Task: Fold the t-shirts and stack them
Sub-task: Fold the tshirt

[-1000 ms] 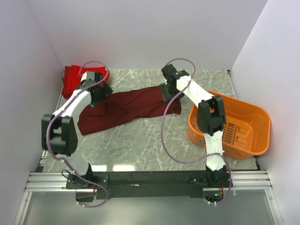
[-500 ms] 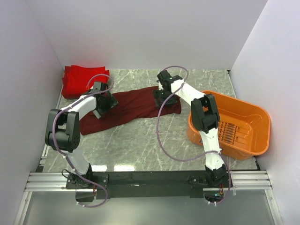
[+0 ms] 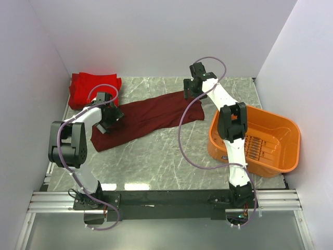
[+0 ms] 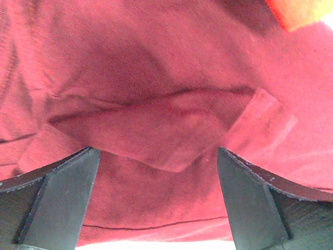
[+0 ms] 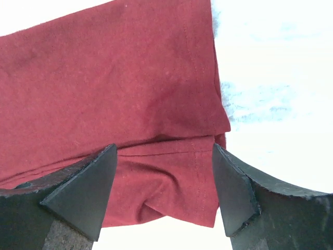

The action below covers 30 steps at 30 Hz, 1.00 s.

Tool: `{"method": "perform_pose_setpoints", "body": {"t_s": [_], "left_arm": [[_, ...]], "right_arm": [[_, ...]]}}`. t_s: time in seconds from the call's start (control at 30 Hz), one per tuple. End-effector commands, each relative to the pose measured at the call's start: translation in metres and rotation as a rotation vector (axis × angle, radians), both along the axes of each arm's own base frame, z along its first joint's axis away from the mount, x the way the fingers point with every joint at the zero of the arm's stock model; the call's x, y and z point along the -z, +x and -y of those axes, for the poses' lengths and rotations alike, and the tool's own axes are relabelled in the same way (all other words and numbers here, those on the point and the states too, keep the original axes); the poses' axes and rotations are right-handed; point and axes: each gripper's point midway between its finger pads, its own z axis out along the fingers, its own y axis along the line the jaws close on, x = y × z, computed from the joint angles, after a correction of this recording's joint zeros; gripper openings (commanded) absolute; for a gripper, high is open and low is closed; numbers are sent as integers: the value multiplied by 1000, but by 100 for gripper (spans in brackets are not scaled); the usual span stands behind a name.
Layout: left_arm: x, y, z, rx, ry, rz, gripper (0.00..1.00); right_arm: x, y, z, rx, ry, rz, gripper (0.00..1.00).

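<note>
A dark maroon t-shirt [image 3: 143, 119] lies stretched in a long band across the middle of the marble table. My left gripper [image 3: 107, 115] is open just above its left end; in the left wrist view its fingers [image 4: 57, 192] straddle creased maroon cloth [image 4: 156, 120]. My right gripper [image 3: 193, 89] is open above the shirt's far right corner; in the right wrist view the hemmed edge [image 5: 156, 130] lies between its fingers [image 5: 237, 187]. A bright red t-shirt [image 3: 89, 87] sits folded at the far left corner.
An orange plastic basket [image 3: 270, 140] stands at the right, beside the right arm. White walls close in the table on the left, back and right. Purple cables loop over both arms.
The right gripper has moved back from the shirt's right part to its far corner. The left gripper has come down over the shirt's left end. The shirt has shifted little.
</note>
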Motion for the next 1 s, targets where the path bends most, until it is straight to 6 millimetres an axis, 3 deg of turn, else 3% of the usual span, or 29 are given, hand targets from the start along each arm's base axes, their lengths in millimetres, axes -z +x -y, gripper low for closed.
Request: {"method": "perform_pose_setpoints", "body": {"t_s": [0.0, 0.17, 0.27, 0.43, 0.6, 0.73, 0.83, 0.97], "left_arm": [[-14, 13, -17, -54, 42, 50, 99], [-32, 29, -40, -124, 82, 104, 99], [-40, 38, -43, -124, 80, 129, 99], [-47, 38, -45, -140, 83, 140, 99], [-49, 38, -40, -140, 51, 142, 99], [-53, 40, 5, 23, -95, 201, 100], [-52, 34, 30, 79, -91, 173, 99], [-36, 20, 61, 144, -132, 104, 99]], "right_arm": [[-32, 11, 0, -13, -53, 95, 80], [-33, -8, -27, -112, 14, 83, 80], [-24, -18, -38, -148, 13, 67, 80], [-10, -39, -76, -234, 75, 22, 80], [4, -55, -89, -265, 74, -18, 80], [4, -61, -85, -248, 80, -13, 80], [13, -69, -83, -228, 96, -51, 80], [31, -79, -78, -208, 117, -105, 80]]}}
